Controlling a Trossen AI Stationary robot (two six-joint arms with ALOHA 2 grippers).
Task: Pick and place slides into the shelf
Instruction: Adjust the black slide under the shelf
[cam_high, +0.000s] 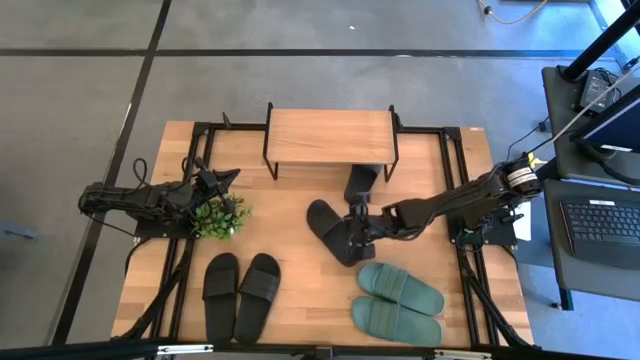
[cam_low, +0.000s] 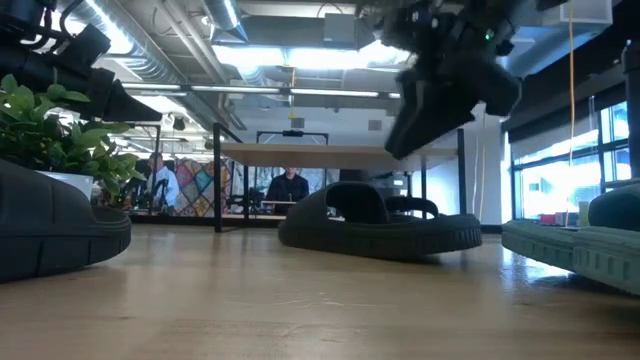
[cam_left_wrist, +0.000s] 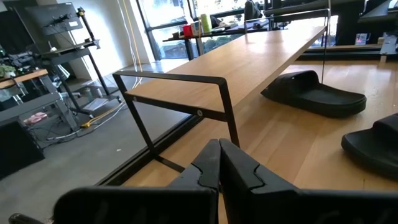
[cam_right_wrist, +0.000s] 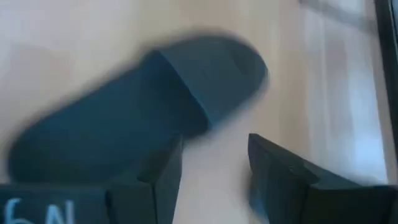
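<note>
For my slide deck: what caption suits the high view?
Right end effector open over a black slide before the shelf.

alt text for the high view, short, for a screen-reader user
From above, the right gripper hangs open over a black slide at mid-table, just in front of the shelf, where another black slide pokes out. A black pair, a green pair, and the plant by the left gripper fill the rest.

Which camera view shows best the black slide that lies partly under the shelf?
The left wrist view: the slide lies whole and unblocked beside the shelf. The high view shows only its end past the shelf; the low view hides most of it; the right wrist view misses it.
</note>
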